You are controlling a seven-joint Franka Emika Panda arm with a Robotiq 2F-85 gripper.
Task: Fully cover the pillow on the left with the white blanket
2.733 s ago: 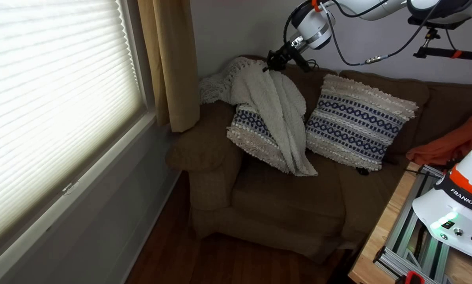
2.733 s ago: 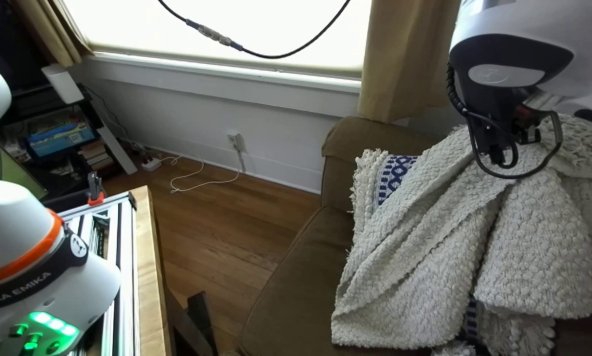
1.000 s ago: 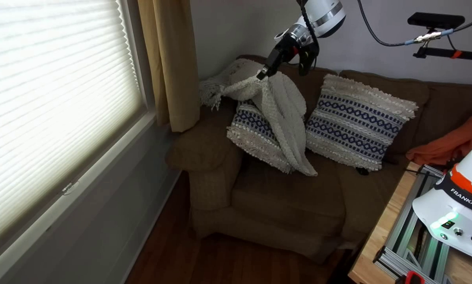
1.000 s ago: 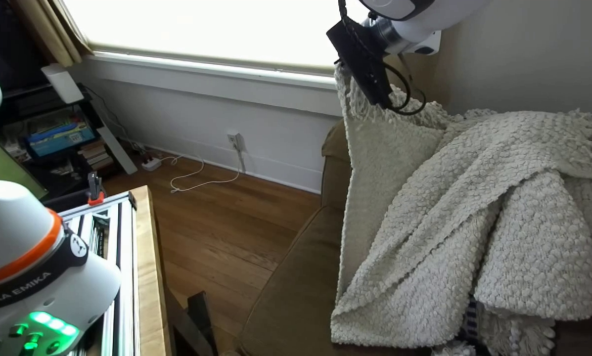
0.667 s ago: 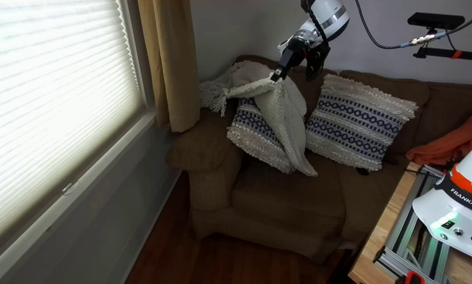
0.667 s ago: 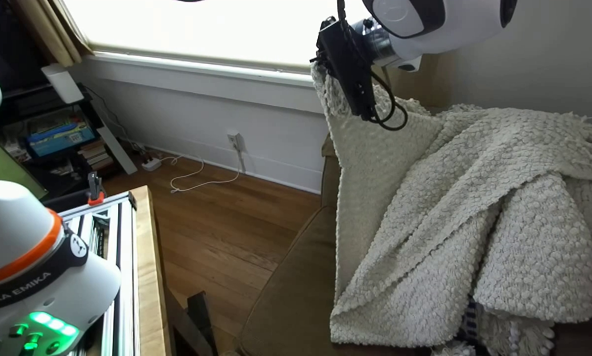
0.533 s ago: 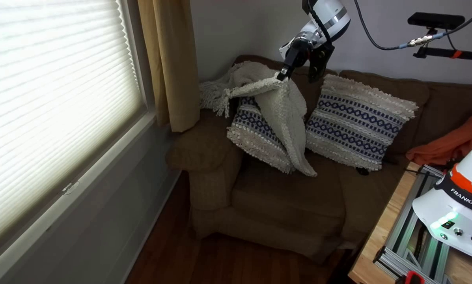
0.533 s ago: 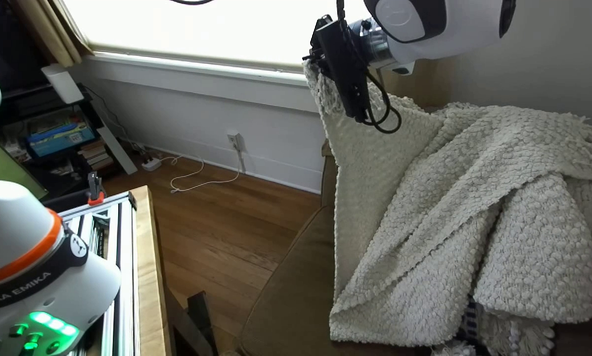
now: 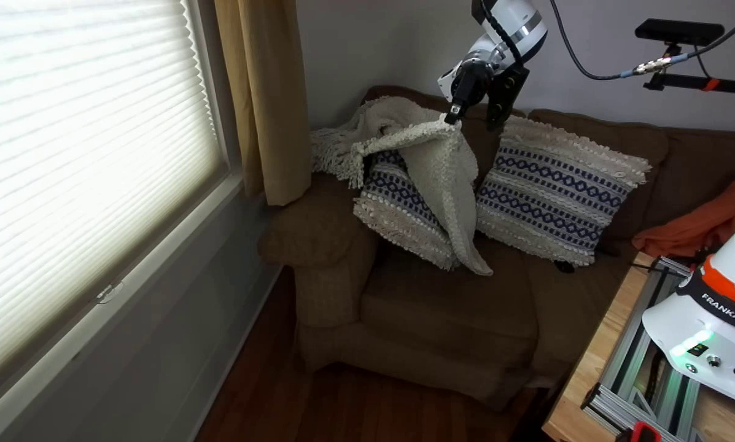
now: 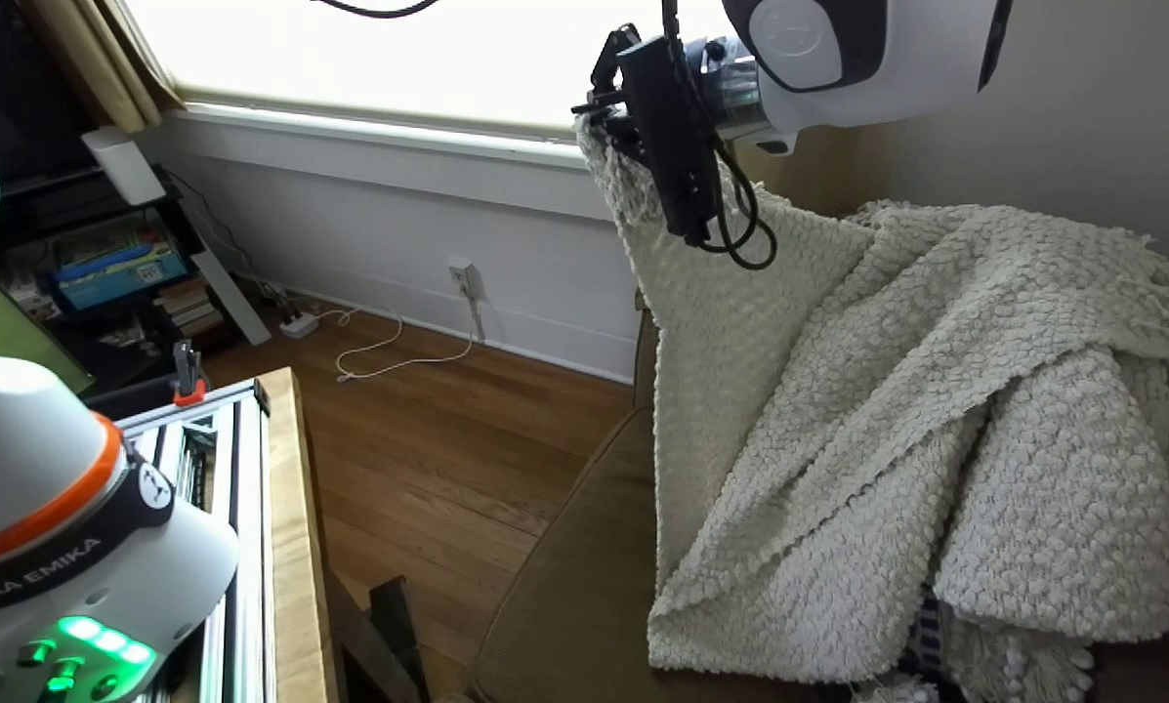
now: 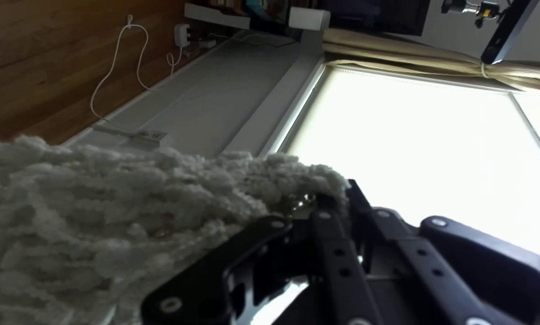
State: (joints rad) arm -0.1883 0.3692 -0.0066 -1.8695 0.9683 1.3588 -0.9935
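Note:
The white knitted blanket [image 9: 450,169] lies over the upper and right part of the left pillow [image 9: 398,190]. The pillow's blue-patterned lower left part and fringe stay bare in that exterior view. In an exterior view the blanket [image 10: 828,547] hides nearly all of the pillow, leaving a blue strip [image 10: 926,635]. My gripper [image 9: 452,118] is shut on the blanket's fringed edge and holds it raised above the pillow; the raised flap stretches toward the sofa arm. It also shows in an exterior view [image 10: 594,112]. In the wrist view the gripper [image 11: 345,194] pinches the blanket [image 11: 116,225].
A second patterned pillow [image 9: 557,190] leans on the brown sofa [image 9: 453,319] to the right. The sofa arm [image 9: 312,227], curtain [image 9: 275,92] and window [image 9: 91,153] are on the left. An orange cloth [image 9: 705,215] lies at the right, by the robot's wooden table [image 9: 579,380].
My gripper took hold of the blanket's edge and lifted it. Over the last second it has moved right in one exterior view, toward the room, pulling the flap along.

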